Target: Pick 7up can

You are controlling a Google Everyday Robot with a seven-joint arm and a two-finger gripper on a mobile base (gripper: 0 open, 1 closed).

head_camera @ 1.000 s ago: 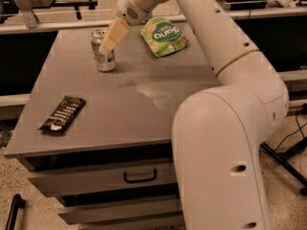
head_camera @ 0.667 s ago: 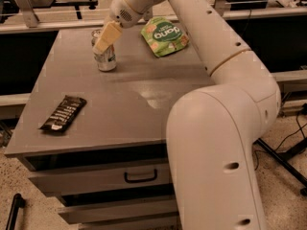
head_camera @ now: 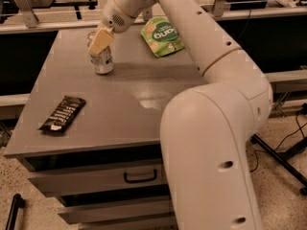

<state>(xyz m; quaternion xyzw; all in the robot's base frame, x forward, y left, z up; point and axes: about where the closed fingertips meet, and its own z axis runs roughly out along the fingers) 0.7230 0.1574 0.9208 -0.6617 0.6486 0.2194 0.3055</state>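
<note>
On the grey cabinet top [head_camera: 144, 85], the 7up can [head_camera: 103, 63] stands upright, far back on the left. The gripper [head_camera: 100, 43] is down at the can's top; whether its jaws are clamped cannot be told. A green pouch [head_camera: 163, 36] lies right of the can, and a dark snack bar [head_camera: 62, 114] in front of it.

The gripper [head_camera: 98, 43] sits at the top of the upright 7up can [head_camera: 102, 62], near the desk's [head_camera: 158, 87] far left corner. A green pouch [head_camera: 163, 36] lies flat to the can's right, and a dark wrapped bar [head_camera: 62, 114] lies near the front left edge.
</note>
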